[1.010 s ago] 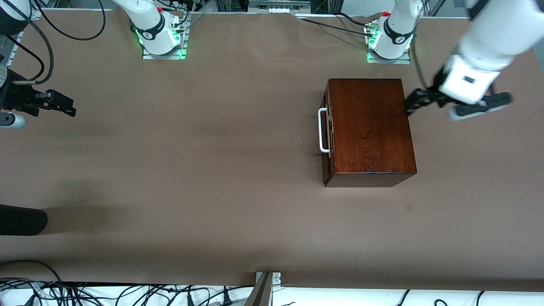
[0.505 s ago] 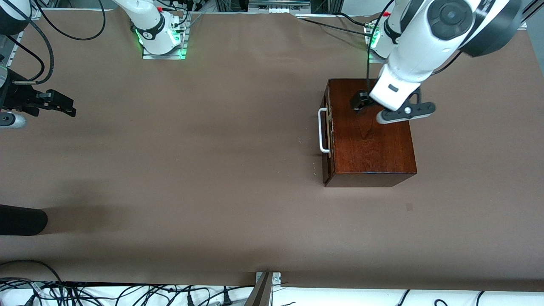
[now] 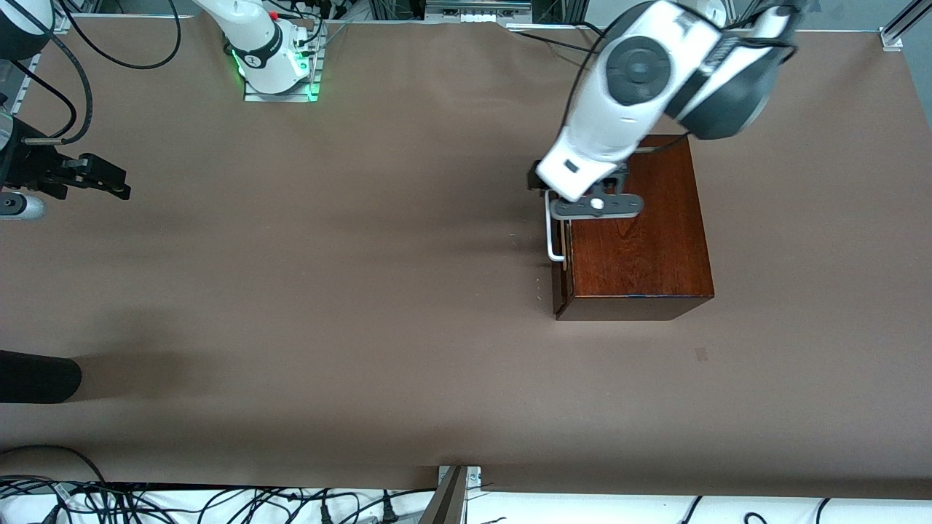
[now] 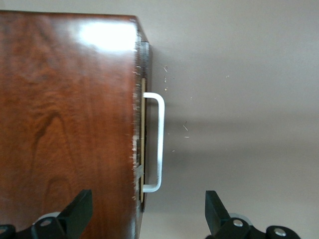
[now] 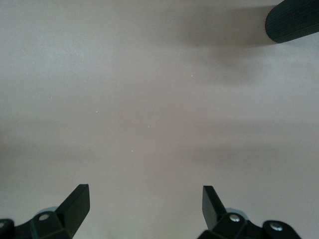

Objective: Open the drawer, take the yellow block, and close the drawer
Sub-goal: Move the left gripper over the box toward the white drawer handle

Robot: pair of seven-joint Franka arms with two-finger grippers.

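Mahogany, glossy and dark, makes up the box [image 3: 633, 233] that is set toward the left arm's end of the table [image 3: 364, 291]. The drawer [image 4: 142, 134] is seen shut in its face, which is turned toward the right arm's end of the table, so a pull would run that way, along the table. The white handle [image 4: 158, 144] is carried as a U-shaped bar just off the drawer front; its long axis is laid level across the face, running from nearer the front camera to farther from it.

The left gripper [image 4: 147, 219] is held over the box edge and handle, its jaws spread wide with nothing between them, one fingertip over the lid and the other over bare table. This straddle is judged to be an alignment for closing across the bar.

The right gripper [image 5: 144, 209] is kept waiting over bare table at the right arm's end, jaws fully apart and empty.

No yellow block is seen; it is presumed to be inside the shut drawer.
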